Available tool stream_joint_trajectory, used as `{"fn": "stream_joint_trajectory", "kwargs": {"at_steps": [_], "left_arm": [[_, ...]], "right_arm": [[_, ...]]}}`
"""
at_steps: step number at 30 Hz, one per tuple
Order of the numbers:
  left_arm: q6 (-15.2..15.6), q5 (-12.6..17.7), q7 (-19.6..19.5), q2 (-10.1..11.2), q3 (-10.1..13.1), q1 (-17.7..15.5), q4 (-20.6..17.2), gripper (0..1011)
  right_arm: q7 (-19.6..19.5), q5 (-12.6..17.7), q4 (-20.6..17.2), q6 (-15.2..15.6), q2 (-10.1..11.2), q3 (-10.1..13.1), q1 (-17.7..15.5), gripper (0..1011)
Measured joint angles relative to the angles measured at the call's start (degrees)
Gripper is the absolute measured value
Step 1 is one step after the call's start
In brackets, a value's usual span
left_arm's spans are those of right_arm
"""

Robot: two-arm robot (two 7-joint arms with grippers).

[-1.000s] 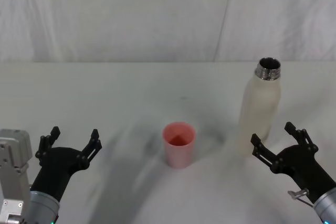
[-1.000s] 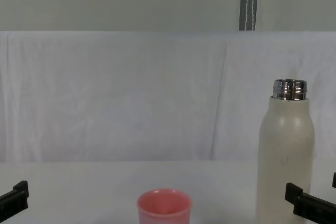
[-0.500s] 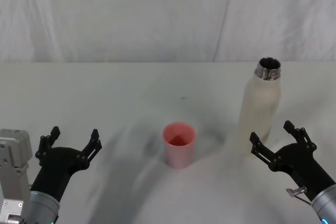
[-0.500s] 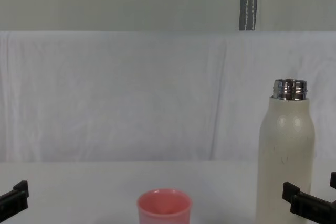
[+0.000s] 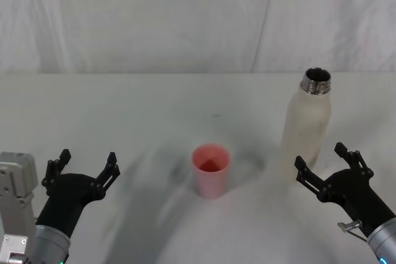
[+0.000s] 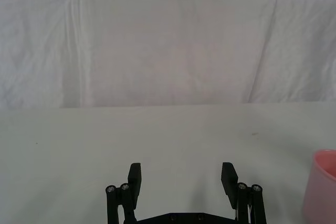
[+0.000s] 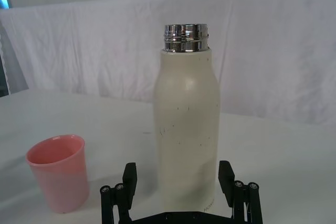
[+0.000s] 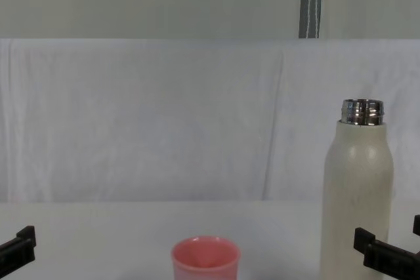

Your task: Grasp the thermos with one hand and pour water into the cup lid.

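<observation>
Thermos [image 5: 307,127], tall, cream, speckled, steel-necked, upright toward table's [image 5: 148,103] right edge; squat pink plastic cup lid [image 5: 211,170] mid-table. Right gripper [image 5: 327,162] spread just short of thermos; left gripper [image 5: 86,164] spread near left front corner.

The right gripper [image 7: 179,182] has its fingers spread wide. The cream thermos [image 7: 185,124] stands upright on the white table [image 7: 283,150] straight ahead of it, its base between the fingertips, apparently not touched. The pink cup lid [image 7: 58,171] stands apart, off to one side of the gripper.
</observation>
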Motion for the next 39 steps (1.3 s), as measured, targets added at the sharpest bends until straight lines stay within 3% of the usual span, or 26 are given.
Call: {"fn": "stream_joint_trajectory", "kwargs": {"at_steps": [39], "left_arm": [[0.0, 0.0, 0.0, 0.0, 0.0, 0.0, 0.0, 1001]], "right_arm": [[0.1, 0.1, 0.0, -0.1, 0.0, 0.0, 0.0, 1003]]}}
